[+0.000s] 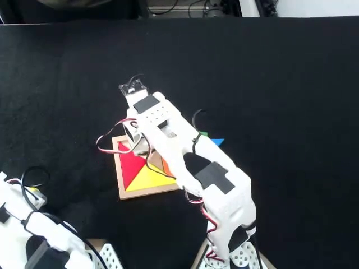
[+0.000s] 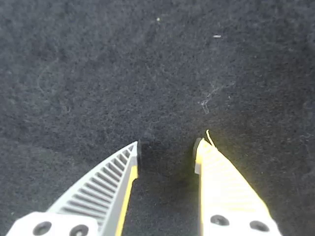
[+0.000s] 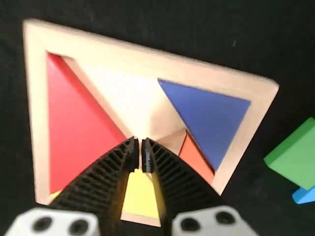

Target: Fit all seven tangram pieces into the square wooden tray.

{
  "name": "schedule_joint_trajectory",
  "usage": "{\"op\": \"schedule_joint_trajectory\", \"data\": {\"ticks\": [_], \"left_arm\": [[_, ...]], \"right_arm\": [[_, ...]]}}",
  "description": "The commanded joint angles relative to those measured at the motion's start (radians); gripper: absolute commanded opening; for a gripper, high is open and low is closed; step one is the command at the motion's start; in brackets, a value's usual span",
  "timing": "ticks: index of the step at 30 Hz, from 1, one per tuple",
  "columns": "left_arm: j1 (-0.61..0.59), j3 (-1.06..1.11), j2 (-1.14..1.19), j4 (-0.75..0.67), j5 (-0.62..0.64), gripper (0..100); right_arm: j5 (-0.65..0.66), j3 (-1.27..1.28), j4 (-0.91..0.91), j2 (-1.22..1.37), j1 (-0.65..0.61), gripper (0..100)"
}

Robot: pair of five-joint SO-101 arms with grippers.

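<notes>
Handling estimate: green piece (image 3: pixel 293 160) and light-blue piece (image 3: pixel 306 195), lying just beside the wooden tray (image 3: pixel 147 61), looked light, stiff and smooth-painted, best pinched across opposite side edges; right gripper (image 3: pixel 138 147) hung nearly closed on nothing above the tray's middle, left gripper (image 2: pixel 167 150) stood parted over black cloth (image 2: pixel 98 73).

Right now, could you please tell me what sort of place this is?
Probably a robotics lab bench: a black-covered table, two white arms at its near edge, cables behind it, and a wooden tangram tray.
</notes>
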Motion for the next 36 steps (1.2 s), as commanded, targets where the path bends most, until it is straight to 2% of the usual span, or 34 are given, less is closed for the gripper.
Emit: {"op": "schedule_joint_trajectory", "data": {"ticks": [1,8,15,18,36], "left_arm": [[0.013,-0.007,-0.02,-0.009,0.0,20],[0.013,-0.007,-0.02,-0.009,0.0,20],[0.013,-0.007,-0.02,-0.009,0.0,20],[0.013,-0.007,-0.02,-0.009,0.0,20],[0.013,-0.007,-0.02,-0.009,0.0,20]], "right_arm": [[0.008,-0.065,-0.02,-0.001,0.008,1.1],[0.006,-0.065,-0.006,0.093,0.0,1.1],[0.008,-0.062,0.029,0.077,-0.117,1.1],[0.006,-0.067,0.023,0.059,-0.13,1.1],[0.014,-0.076,-0.074,0.087,0.058,1.1]]}}
